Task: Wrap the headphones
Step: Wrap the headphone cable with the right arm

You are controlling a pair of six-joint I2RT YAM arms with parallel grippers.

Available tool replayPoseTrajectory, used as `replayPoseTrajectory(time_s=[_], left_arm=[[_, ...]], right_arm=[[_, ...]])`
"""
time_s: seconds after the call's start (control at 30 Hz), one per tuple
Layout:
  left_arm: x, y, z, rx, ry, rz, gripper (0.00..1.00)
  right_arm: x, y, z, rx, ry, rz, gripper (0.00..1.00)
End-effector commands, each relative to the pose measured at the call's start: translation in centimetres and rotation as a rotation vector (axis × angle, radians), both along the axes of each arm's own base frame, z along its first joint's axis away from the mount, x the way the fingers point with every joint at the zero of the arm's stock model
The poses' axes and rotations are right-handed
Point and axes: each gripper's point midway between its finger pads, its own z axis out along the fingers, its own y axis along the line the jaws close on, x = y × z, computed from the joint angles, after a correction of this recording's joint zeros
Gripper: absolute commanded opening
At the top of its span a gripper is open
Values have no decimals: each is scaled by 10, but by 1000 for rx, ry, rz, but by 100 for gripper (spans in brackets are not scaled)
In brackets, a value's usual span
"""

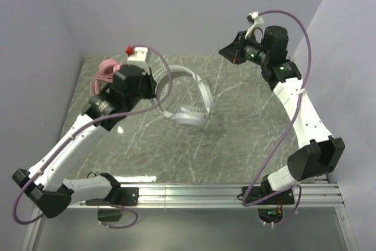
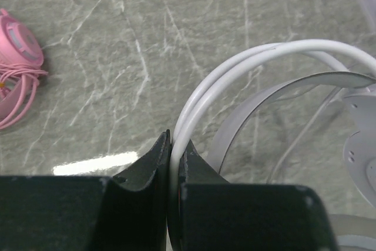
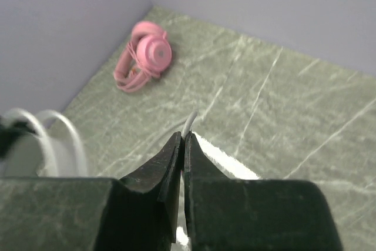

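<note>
The white/grey headphones (image 1: pixel 189 101) hang above the middle of the marble table, headband toward the back left. My left gripper (image 1: pixel 153 86) is shut on the headband's thin white rails (image 2: pixel 235 72); in the left wrist view the jaws (image 2: pixel 176 145) pinch them. My right gripper (image 1: pixel 224 53) is raised at the back and is shut on the end of the thin cable (image 3: pixel 190 121), whose tip looks pale grey. The cable runs down toward the headset (image 1: pixel 215 89). The pink headphones (image 1: pixel 108 69), cable bundled on them, lie at the back left corner.
Lilac walls close the table at the back (image 1: pixel 194 10), left (image 1: pixel 35 69) and right (image 1: pixel 346 57). A metal rail (image 1: pixel 194 192) runs along the near edge. Purple arm cables (image 1: pixel 282 127) loop beside each arm. The pink headphones also show in both wrist views (image 2: pixel 17 39) (image 3: pixel 147 54).
</note>
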Motion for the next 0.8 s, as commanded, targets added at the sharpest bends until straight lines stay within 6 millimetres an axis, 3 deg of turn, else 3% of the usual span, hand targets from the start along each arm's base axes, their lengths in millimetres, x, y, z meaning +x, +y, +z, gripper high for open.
replayPoseTrajectory(time_s=[0.0,0.27,0.3,0.37,0.4,0.43,0.6,0.77], left_arm=[[1,-7,58,-219,12,-10,0],[13,-11,105,-375,26,-34,0],[17,-14,112,-402,28,-30,0],[19,-18,121,-440,27,-36,0],[23,-19,127,-457,16,-30,0],[25,-20,133,-480,3,-24,0],[45,-16,159,-576,-56,57,0],[63,-3,184,-657,-133,155,0]], right_arm=[[7,2,1,35,-59,13,0],[-2,12,-62,104,-5,45,0],[-7,14,-83,109,25,50,0],[-11,20,-84,134,-7,59,0],[-18,26,-102,130,20,67,0],[-21,30,-97,146,-11,74,0],[-49,64,-128,137,22,127,0],[-74,86,-140,169,21,164,0]])
